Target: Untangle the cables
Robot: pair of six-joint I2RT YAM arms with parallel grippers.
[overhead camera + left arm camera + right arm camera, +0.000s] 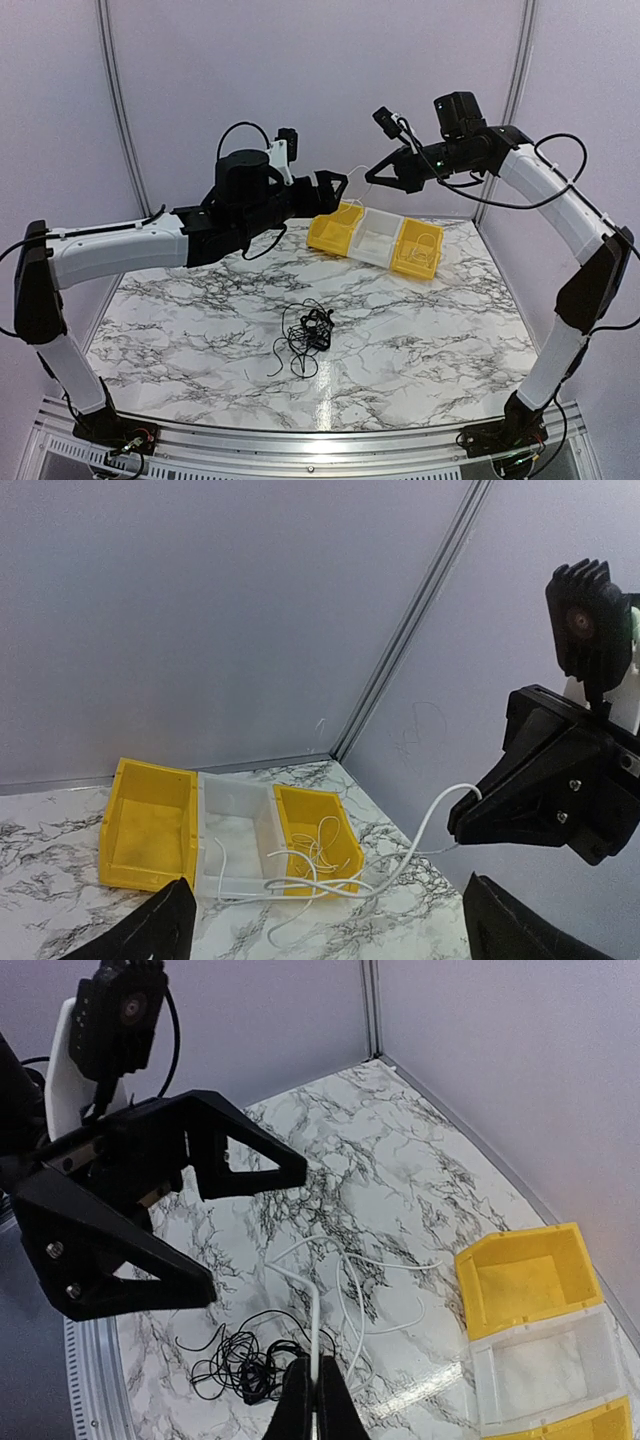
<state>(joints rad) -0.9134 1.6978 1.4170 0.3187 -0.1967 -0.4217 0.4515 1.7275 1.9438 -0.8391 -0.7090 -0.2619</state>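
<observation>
The cables, a small tangle of thin black wires (310, 335), lie on the marble table (180, 330) near its middle, also seen in the right wrist view (245, 1365). Both arms are raised above the far half of the table. My right gripper (372, 175) (318, 1375) is shut on a white cable (420, 830) (315, 1305), which hangs down in loops to the bins. My left gripper (338, 192) (335, 930) faces it a short way off, open wide, with nothing between its fingers.
Three joined bins stand at the back of the table: yellow (335, 232), white (378, 240) and yellow (418, 250). The right yellow bin (315, 830) holds thin white wire. Walls close off the far corner.
</observation>
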